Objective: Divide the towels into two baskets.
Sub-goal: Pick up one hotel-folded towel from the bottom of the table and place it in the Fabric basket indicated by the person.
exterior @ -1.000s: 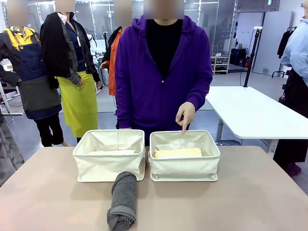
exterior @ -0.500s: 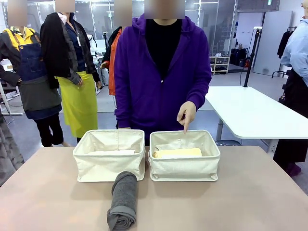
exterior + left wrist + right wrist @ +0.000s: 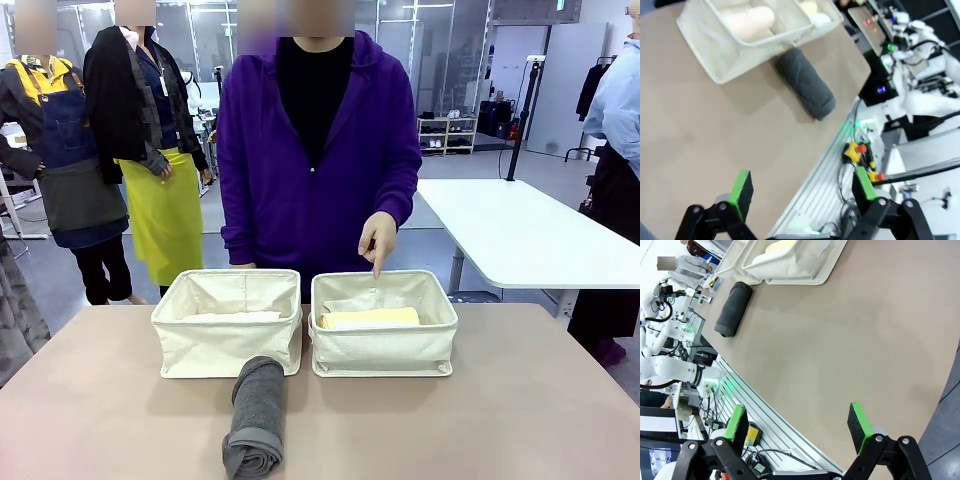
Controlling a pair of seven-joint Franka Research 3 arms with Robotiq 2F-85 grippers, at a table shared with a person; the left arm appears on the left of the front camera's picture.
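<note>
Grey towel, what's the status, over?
Both grippers open, empty. Grey towel on table, before the baskets. Person's hand points into right basket. Path clear.

**Table and what lay on it**

The tan table (image 3: 520,400) filled the lower half of the front view. Two cream baskets sat directly on it at centre frame, side by side and nearly touching: the left basket (image 3: 227,345) and the right basket (image 3: 383,350). A dark grey towel (image 3: 255,418) lay rolled on the tabletop at lower centre, its far end against the left basket's front wall near the gap between them.
</note>
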